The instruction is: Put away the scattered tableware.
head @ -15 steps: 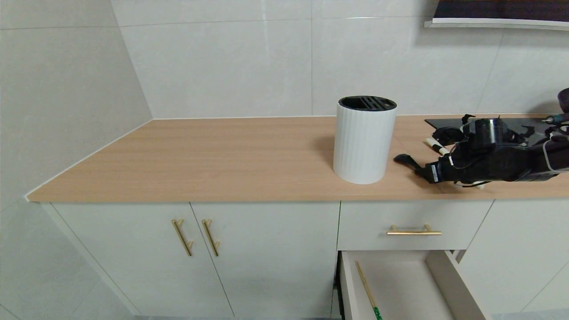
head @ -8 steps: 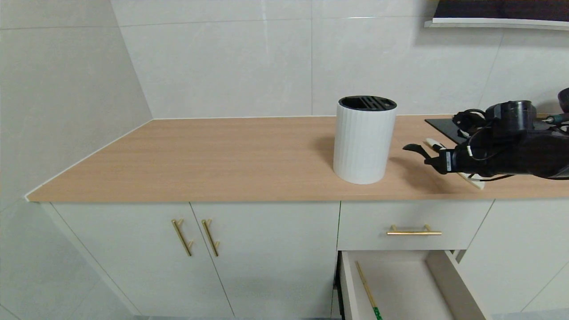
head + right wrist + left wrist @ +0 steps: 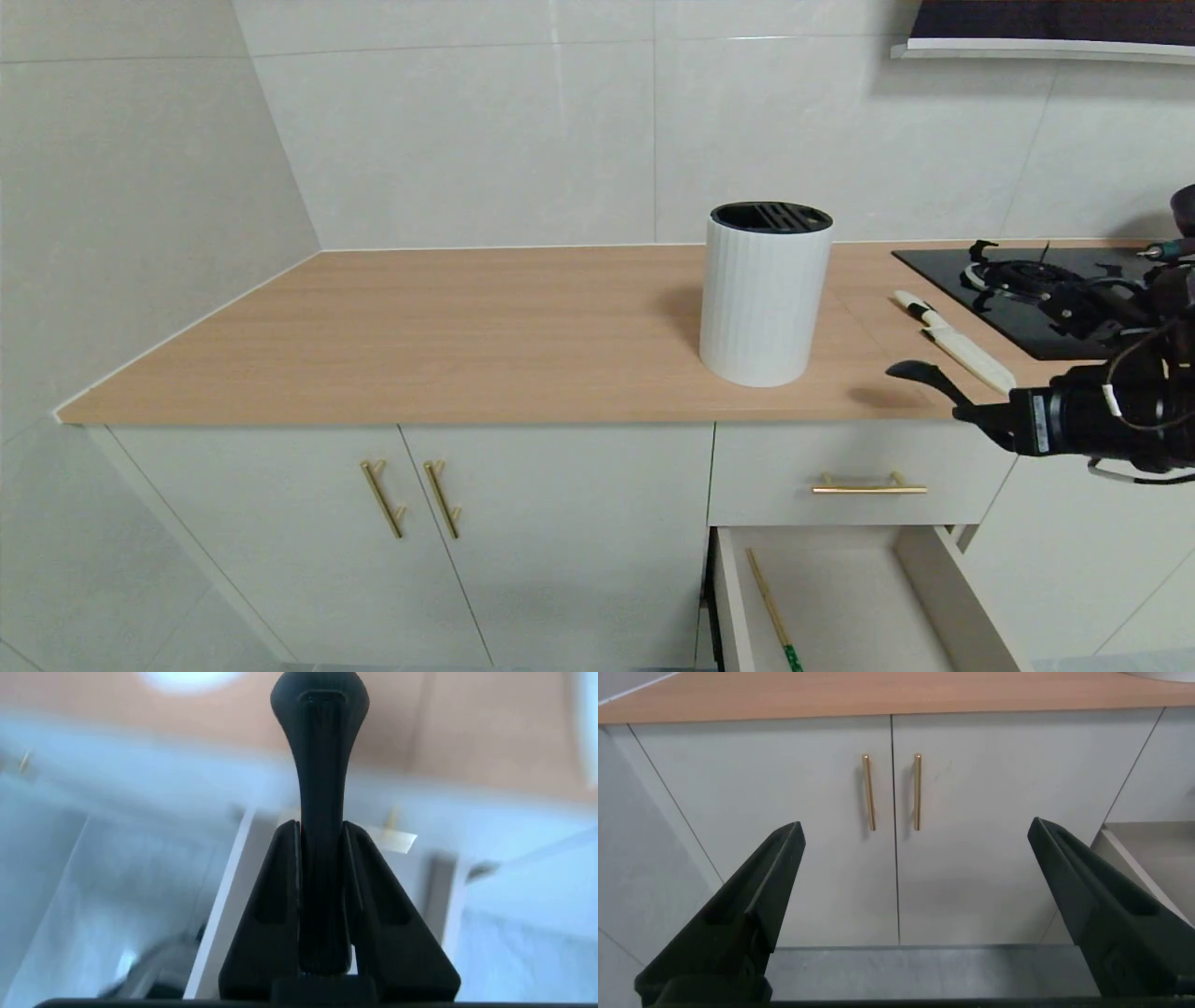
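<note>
Slippage is the biggest risk. The right gripper is clamped on one end of a black utensil, and most of its length juts free. It hangs at the level of the counter edge and, as far as the head view tells, above the open drawer. With so much length past the grip, a fast swing would likely twist it loose, and it could land on the floor instead.

A lesser risk is a snag. Going down, the utensil's tip could catch the counter lip or the gold handle on the shut front above the drawer.

Smaller again is the knife, which lies on the counter near the front edge, close behind the arm. A careless sweep might push it off.

Least, the utensil may drop across the chopstick lying along the drawer's left side.

The left gripper has its fingers wide apart and holds nothing, low in front of the double doors.

Pale tiled walls meet in a corner. The counter is wood-grained and runs wall to wall over white cabinets. A white ribbed holder with a slotted black top stands upright mid-counter. A black stove sits at the right, and the knife lies between the two.
</note>
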Robot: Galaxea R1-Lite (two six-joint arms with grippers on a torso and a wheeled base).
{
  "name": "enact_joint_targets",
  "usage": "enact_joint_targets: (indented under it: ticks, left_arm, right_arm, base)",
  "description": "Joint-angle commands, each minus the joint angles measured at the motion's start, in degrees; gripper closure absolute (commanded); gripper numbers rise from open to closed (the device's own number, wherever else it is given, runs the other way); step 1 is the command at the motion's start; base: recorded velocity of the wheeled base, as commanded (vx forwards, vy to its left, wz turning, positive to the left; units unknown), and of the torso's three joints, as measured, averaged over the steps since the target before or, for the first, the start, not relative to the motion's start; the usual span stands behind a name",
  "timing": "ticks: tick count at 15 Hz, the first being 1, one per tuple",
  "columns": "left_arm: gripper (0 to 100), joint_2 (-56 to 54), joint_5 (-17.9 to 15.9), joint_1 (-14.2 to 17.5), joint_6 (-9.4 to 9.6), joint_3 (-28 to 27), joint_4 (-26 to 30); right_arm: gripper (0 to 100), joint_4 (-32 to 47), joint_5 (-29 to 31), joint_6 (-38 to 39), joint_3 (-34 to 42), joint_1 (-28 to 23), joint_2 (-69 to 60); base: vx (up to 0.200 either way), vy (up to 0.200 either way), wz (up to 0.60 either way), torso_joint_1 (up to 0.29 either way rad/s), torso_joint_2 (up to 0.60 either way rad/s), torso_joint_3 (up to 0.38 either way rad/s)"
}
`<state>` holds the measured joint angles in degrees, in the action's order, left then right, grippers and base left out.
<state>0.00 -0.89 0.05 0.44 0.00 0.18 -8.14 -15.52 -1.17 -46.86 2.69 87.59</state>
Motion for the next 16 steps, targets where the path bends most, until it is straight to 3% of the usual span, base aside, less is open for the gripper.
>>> enact_joint_targets:
  ticks: [1, 7, 16]
  left_arm:
    - [0, 0.00, 0.01, 0.04, 0.00, 0.00, -0.01]
    - [0, 0.00, 0.01, 0.04, 0.00, 0.00, -0.01]
    - [0, 0.00, 0.01, 0.04, 0.00, 0.00, -0.01]
  right_arm:
    - [100, -0.12, 0.05, -2.26, 8.01, 3.63, -8.22]
    - [100, -0.21, 0.31, -5.07, 11.44, 6.01, -5.15]
    - [100, -0.21, 0.49, -8.67, 12.76, 5.92, 2.06]
  base:
    - [0.000, 0.000, 0.00, 0.000, 0.00, 0.000]
    - [0.000, 0.000, 0.00, -0.008, 0.02, 0.013]
    - [0.000, 0.000, 0.00, -0.169, 0.43, 0.260]
